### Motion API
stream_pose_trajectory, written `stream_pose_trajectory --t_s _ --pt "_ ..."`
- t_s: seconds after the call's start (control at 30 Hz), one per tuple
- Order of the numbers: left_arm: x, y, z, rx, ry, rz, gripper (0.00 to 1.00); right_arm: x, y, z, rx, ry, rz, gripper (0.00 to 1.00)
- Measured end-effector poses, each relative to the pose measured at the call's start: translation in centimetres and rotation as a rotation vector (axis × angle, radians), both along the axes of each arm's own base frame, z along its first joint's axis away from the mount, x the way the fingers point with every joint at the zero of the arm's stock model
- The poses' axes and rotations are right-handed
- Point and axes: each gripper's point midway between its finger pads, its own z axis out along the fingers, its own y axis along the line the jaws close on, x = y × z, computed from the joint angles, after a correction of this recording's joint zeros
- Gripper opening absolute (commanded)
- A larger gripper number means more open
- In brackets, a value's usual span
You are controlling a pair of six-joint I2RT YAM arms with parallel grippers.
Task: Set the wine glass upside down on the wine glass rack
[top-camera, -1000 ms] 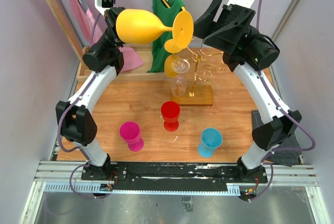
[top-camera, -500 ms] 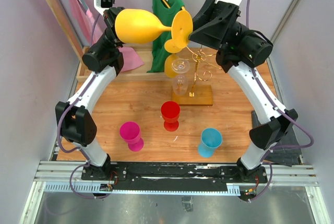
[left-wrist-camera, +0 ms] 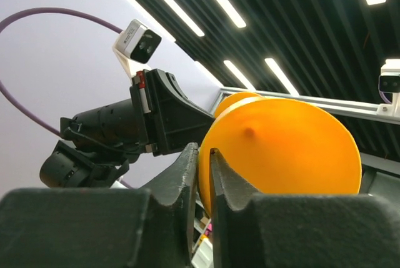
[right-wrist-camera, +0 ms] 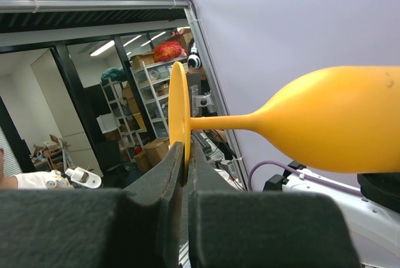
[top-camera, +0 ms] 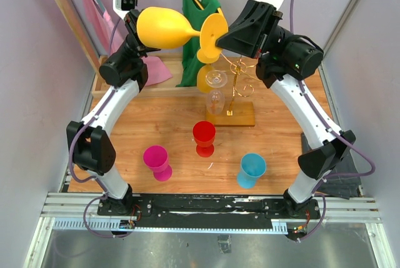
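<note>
We see the glass lying sideways in the air, at 11 o'clock from the rack and apart from it. The left gripper pinches its bowl, jaws narrow. The right gripper is clamped on the foot's edge. A clear glass and a second yellow glass hang at the rack's 9 o'clock, below the held foot. A green shirt hangs at 11, and a red cup stands at 7.
</note>
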Motion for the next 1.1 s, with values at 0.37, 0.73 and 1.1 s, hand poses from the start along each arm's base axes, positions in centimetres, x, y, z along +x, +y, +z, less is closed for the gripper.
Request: stream_pose_trajectory --t_s 0.37,0.73,1.1 --pt "0.2 0.2 -0.3 0.002 0.012 0.009 0.56 -0.2 -0.1 0.0 -0.001 -0.016 -0.008 0.01" --pt "1.5 1.8 -3.1 0.052 0.094 0.075 0.55 0.0 -3.0 1.0 0.016 -0.082 -0.160 0.01" --pt "0.6 1.8 -4.4 0.098 0.110 0.072 0.53 4.5 -8.0 0.7 -0.082 -0.126 -0.640 0.01"
